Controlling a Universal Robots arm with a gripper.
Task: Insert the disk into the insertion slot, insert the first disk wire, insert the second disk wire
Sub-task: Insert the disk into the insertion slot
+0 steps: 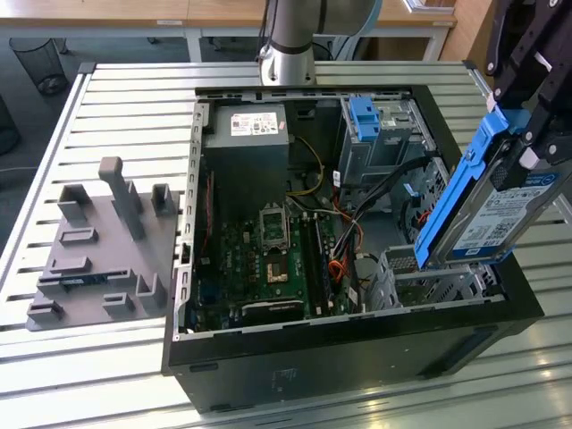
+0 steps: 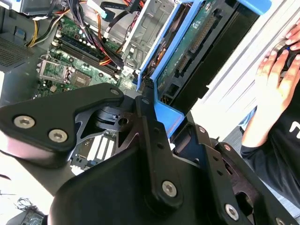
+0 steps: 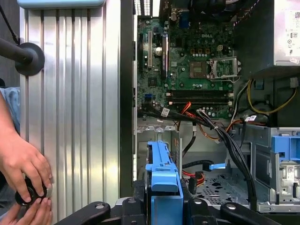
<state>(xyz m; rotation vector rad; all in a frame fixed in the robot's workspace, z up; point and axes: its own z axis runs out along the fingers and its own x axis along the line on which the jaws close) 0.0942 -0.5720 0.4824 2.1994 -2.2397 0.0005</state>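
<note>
Fingers (image 2: 150,125) clamping disk (image 1: 500,214), cables (image 3: 228,143) near insertion slot (image 1: 431,286)

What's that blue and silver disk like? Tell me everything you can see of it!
The disk is a flat silver-grey rectangle with a white printed label, framed in bright blue plastic. In the second wrist view its underside shows a green circuit board. The gripper clamps its upper end; it hangs tilted, lower end at the insertion slot.

Silver-grey tubular robot arm (image 1: 290,40) stands upright at the far side in the exterior view. Black linkage gripper (image 1: 518,138) at that view's right points downward, its fingers (image 2: 151,123) clamped on a tilted blue-framed silver-grey disk (image 1: 496,210).
</note>
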